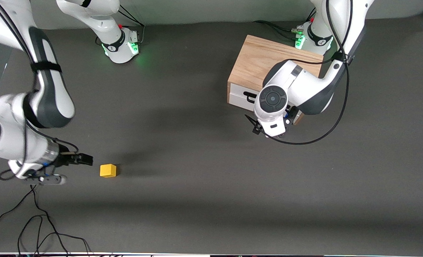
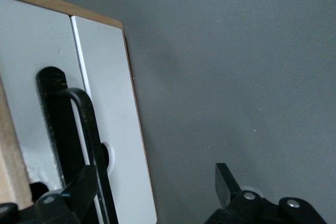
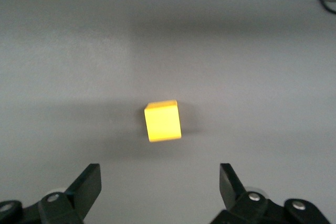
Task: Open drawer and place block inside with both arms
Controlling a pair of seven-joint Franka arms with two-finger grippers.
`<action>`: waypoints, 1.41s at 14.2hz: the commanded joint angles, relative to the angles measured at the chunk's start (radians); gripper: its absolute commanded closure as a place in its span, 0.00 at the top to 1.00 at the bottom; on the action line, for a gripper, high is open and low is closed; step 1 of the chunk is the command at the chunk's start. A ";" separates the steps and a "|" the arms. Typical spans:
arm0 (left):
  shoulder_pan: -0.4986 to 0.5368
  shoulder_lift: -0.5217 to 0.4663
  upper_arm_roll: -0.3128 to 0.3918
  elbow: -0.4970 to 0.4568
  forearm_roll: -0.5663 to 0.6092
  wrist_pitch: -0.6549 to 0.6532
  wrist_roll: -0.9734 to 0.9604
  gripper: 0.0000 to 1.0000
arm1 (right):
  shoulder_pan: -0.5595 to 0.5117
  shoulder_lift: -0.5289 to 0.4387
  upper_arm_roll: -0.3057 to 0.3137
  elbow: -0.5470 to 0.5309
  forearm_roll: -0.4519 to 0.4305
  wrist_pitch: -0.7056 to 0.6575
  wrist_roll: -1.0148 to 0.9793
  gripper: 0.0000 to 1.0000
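The approach step was in hand. The drawer [image 1: 240, 95] was seen shut in its cabinet [image 1: 265, 62] at the left arm's end of the worktop [image 1: 211, 200]. The left gripper [image 2: 152, 195], fingers spread, was held at the handle [image 2: 79, 140], one finger against the bar. The block [image 1: 108, 170] lay nearer the camera, just ahead of the right gripper [image 3: 160, 190], whose fingers were open. Closure on the bar, then a pull, was judged necessary next.

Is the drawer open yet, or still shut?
Shut. The drawer front sits flush with the cabinet; no interior shows. The left pincer is open at the handle, not clamped.
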 commanded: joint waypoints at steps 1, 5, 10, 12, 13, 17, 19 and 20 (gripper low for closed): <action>-0.002 0.001 0.004 -0.016 0.015 0.005 -0.020 1.00 | 0.039 0.070 -0.006 0.015 -0.023 0.078 0.006 1.00; -0.005 -0.003 0.001 -0.027 0.013 -0.024 -0.028 1.00 | 0.042 0.116 -0.006 -0.030 -0.025 0.168 0.006 1.00; -0.021 0.000 -0.004 -0.027 -0.004 -0.064 -0.034 1.00 | 0.040 0.137 -0.007 -0.075 -0.058 0.227 -0.039 1.00; -0.022 0.013 -0.004 -0.029 -0.013 -0.059 -0.034 1.00 | 0.037 0.125 -0.015 -0.136 -0.058 0.302 -0.079 1.00; -0.024 0.021 -0.004 -0.029 -0.014 -0.061 -0.036 1.00 | 0.030 0.122 -0.015 -0.147 -0.058 0.314 -0.102 1.00; -0.032 0.055 -0.004 -0.029 -0.014 -0.055 -0.033 1.00 | 0.027 0.128 -0.015 -0.159 -0.057 0.328 -0.103 1.00; -0.030 0.055 -0.004 -0.019 -0.013 -0.049 -0.028 1.00 | 0.025 0.128 -0.015 -0.199 -0.057 0.386 -0.102 1.00; -0.029 0.055 -0.004 -0.013 -0.010 -0.044 -0.025 1.00 | 0.027 0.128 -0.015 -0.215 -0.057 0.409 -0.100 1.00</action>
